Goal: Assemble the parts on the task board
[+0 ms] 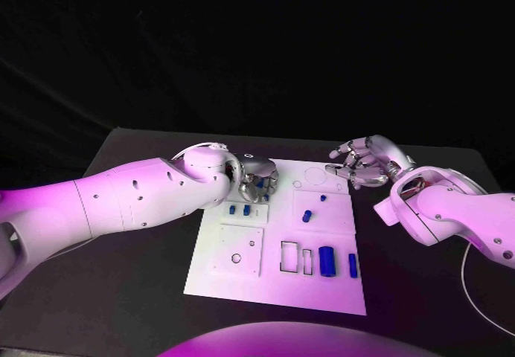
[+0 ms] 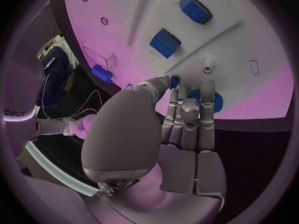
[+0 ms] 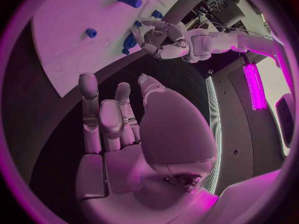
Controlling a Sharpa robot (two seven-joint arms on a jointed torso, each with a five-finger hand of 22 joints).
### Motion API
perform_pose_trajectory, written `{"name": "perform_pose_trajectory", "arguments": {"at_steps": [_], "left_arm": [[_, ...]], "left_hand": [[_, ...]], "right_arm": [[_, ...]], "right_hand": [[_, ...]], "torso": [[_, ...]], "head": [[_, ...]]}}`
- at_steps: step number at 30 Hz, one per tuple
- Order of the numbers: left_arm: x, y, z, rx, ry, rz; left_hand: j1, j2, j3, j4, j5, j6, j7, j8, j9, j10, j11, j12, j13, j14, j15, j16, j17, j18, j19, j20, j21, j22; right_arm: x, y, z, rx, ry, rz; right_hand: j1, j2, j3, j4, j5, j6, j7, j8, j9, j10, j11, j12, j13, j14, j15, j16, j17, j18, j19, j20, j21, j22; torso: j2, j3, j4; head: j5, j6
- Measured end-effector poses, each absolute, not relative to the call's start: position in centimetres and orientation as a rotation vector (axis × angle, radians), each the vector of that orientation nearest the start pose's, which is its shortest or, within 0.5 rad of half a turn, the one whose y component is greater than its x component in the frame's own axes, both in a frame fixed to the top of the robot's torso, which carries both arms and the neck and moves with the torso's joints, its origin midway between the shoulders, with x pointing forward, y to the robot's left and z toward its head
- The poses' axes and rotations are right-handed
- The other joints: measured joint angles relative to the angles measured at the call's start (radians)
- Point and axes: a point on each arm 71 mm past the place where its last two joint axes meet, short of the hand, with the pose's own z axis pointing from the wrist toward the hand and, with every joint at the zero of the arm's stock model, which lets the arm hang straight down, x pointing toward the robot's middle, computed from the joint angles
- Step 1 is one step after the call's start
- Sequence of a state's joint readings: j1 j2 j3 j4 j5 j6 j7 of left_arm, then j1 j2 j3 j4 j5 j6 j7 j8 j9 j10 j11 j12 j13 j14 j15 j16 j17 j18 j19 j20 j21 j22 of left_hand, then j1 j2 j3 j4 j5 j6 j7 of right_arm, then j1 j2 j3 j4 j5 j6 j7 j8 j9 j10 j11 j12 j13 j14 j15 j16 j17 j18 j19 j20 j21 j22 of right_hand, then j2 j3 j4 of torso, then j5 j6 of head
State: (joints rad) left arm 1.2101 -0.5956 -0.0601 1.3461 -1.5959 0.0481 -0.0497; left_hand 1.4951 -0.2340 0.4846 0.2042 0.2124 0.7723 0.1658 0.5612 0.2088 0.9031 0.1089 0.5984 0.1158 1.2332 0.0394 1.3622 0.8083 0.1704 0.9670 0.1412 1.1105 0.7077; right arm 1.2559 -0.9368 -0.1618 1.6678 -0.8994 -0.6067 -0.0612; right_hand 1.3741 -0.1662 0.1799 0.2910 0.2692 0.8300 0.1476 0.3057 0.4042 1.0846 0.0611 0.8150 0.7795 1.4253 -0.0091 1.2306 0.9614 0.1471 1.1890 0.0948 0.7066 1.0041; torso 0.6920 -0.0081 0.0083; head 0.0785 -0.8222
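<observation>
A: Task board (image 1: 322, 294) mid-table, long axis running away from robot. Two blue bars (image 1: 326, 262) near edge, lying flat on the board.

B: Left hand (image 1: 257, 181)?

A: Over board's far-left corner, fingers curled at a round blue part (image 2: 206, 100); can't tell if gripped.

B: Right hand (image 1: 365, 163)?

A: Off far-right corner, fingers apart, holding nothing. Blue peg (image 1: 307, 216) mid-board, two small blocks (image 1: 240, 210) by left hand.

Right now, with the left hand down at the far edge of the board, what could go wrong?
1. The left hand covers a round blue part at the task board's far edge; its hold may be poor and the part could slip.
2. Its fingers could nudge the two small blue blocks nearby.
</observation>
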Motion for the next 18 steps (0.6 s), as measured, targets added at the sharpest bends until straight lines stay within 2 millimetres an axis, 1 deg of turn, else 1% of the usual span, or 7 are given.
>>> {"name": "perform_pose_trajectory", "arguments": {"at_steps": [5,11,13,15,16,17,18], "left_arm": [[49.94,11.54,-21.71,0.548,1.931,-0.623],[49.97,11.48,-21.68,0.550,1.936,-0.619],[49.99,11.45,-21.67,0.550,1.938,-0.617],[50.00,11.42,-21.67,0.550,1.939,-0.616],[50.00,11.40,-21.68,0.551,1.939,-0.616],[50.00,11.38,-21.70,0.551,1.940,-0.616],[49.99,11.36,-21.73,0.551,1.941,-0.616]], "left_hand": [[0.000,0.000,0.003,-0.003,0.000,0.000,0.000,0.000,0.000,0.003,-0.003,0.000,0.000,0.000,0.000,0.001,-0.002,0.000,0.000,0.000,0.000,0.000],[0.000,0.000,0.010,-0.010,0.000,0.007,0.000,0.000,-0.001,0.003,-0.003,0.000,0.000,0.000,0.000,0.001,-0.007,0.000,0.000,0.000,0.006,0.002],[0.004,0.004,0.012,-0.012,0.000,0.011,-0.004,0.000,-0.001,0.008,-0.008,0.001,0.001,0.004,-0.004,0.001,-0.005,0.000,0.000,0.000,0.007,0.007],[0.004,0.004,0.020,-0.014,0.000,0.017,-0.003,0.000,-0.001,0.012,-0.009,0.001,0.001,0.005,-0.005,0.006,-0.002,0.000,0.000,0.000,0.013,0.012],[0.005,0.005,0.022,-0.017,0.000,0.023,-0.006,0.000,-0.001,0.020,-0.009,0.002,0.002,0.009,-0.009,0.011,0.003,0.000,0.004,-0.004,0.020,0.020],[0.006,0.012,0.025,-0.019,0.000,0.030,-0.007,0.000,-0.001,0.023,-0.013,0.002,0.002,0.015,-0.010,0.015,0.009,0.000,0.007,-0.007,0.025,0.027],[0.006,0.012,0.030,-0.024,0.000,0.038,-0.010,0.000,-0.001,0.032,-0.015,0.002,0.002,0.018,-0.011,0.017,0.013,0.000,0.013,-0.008,0.032,0.036]], "right_arm": [[45.73,-22.20,-18.56,0.443,1.613,0.849],[45.73,-22.21,-18.56,0.443,1.613,0.848],[45.73,-22.22,-18.56,0.444,1.613,0.848],[45.73,-22.21,-18.56,0.444,1.613,0.848],[45.73,-22.21,-18.56,0.444,1.613,0.848],[45.73,-22.21,-18.56,0.444,1.613,0.848],[45.73,-22.21,-18.56,0.444,1.613,0.848]], "right_hand": [[0.000,0.000,0.000,0.000,0.000,-0.001,-0.001,0.000,0.000,0.000,0.000,0.000,0.000,0.000,0.000,0.000,0.000,0.000,0.000,0.000,0.000,0.000],[0.000,0.000,0.000,0.000,0.000,-0.001,-0.001,0.004,0.000,0.000,0.000,0.000,-0.004,0.000,0.000,0.000,-0.001,0.000,0.000,0.000,-0.008,-0.004],[0.000,0.000,0.000,0.000,0.000,-0.001,-0.001,0.004,0.000,0.000,0.000,0.000,-0.004,0.000,0.000,0.000,-0.001,0.000,0.000,0.000,-0.008,-0.004],[0.000,0.000,0.000,0.000,0.000,-0.001,-0.001,0.004,0.000,0.000,0.000,0.000,-0.004,0.000,0.000,0.000,-0.001,0.000,0.000,0.000,-0.008,-0.004],[0.000,0.000,0.000,0.000,0.000,-0.001,-0.001,0.004,0.000,0.000,0.000,0.000,-0.004,0.000,0.000,0.000,-0.001,0.000,0.000,0.000,-0.008,-0.004],[0.000,0.000,0.000,0.000,0.000,-0.001,-0.001,0.004,0.000,0.000,0.000,0.000,-0.005,0.000,0.000,0.000,-0.001,0.000,0.000,0.000,-0.008,-0.004],[0.000,0.000,0.000,0.000,0.000,-0.001,-0.001,0.004,0.000,0.000,0.000,0.000,-0.005,0.000,0.000,0.000,-0.001,0.000,0.000,0.000,-0.008,-0.004]], "torso": [[0.000,0.0005,0.0000],[0.000,0.0000,0.0001],[0.000,-0.0001,0.0001],[0.000,0.0000,0.0001],[0.000,-0.0001,0.0001],[0.000,-0.0003,0.0001],[0.000,-0.0004,0.0001]], "head": [[0.001,0.000],[0.000,0.000],[0.000,-0.001],[0.000,-0.001],[0.000,-0.002],[0.000,-0.002],[0.000,-0.002]]}}
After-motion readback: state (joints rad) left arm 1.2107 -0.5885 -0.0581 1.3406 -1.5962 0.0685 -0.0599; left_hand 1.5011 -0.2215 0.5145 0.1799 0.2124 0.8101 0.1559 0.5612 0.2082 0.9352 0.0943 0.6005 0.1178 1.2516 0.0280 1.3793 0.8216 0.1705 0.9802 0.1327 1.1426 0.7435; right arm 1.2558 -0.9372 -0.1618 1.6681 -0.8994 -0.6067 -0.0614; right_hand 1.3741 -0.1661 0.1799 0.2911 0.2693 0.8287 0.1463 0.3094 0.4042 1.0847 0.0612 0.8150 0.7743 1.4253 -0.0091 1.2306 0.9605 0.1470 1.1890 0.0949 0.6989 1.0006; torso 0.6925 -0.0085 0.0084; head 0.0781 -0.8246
